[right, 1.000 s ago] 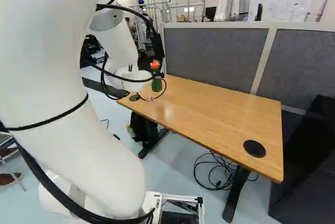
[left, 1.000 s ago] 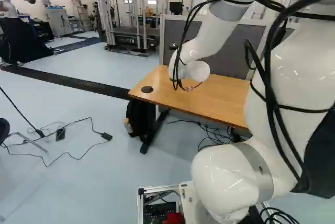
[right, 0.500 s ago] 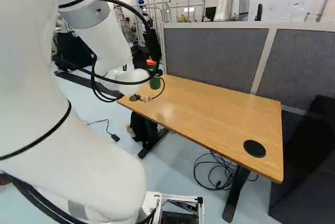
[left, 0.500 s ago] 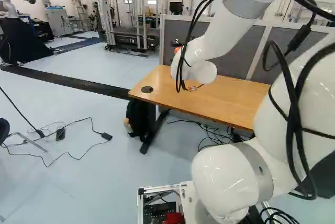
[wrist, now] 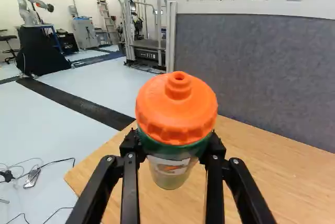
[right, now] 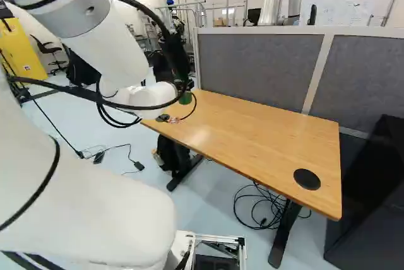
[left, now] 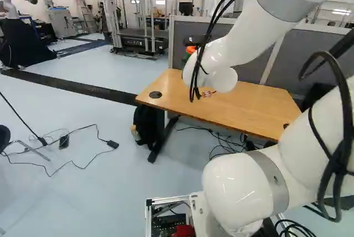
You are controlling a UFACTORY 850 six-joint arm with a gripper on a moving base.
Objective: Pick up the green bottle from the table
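A: Pale floor [wrist: 31,135] beyond the fingers [wrist: 131,156]; grey partition [wrist: 256,62] ahead of them; wooden table [wrist: 272,166] below. Where to find the green bottle [wrist: 175,135]?

B: Between the two fingers of the gripper [wrist: 172,143], cap up, over the near-corner area of the table. Finger state: clamped on the bottle from both sides, just under the cap [wrist: 177,106]. Contact between bottle base and table: not possible to tell.

A: Expected handling?

B: Probably light to moderate, depending on contents. Likely plastic: wall slightly springy, cap stiffer, low risk of breakage. Smooth wall, so possibly slippery under a weak squeeze. Allow for swing of the lower body, with the hold so high.

A: Recommended point of hold?

B: Opposite sides of the upper body, below the cap, as at present. For more stability, take hold lower, near the label [wrist: 168,165] beneath the fingers. Avoid the cap alone, in case of loosening.

A: Parts count?

B: Bottle, one. Cap, one. Visible label, one. Gripper, one; fingers, two. Table, one, with two black discs [right: 307,179] in the top. Beyond the fingers, far off: another robot [wrist: 32,4], one.
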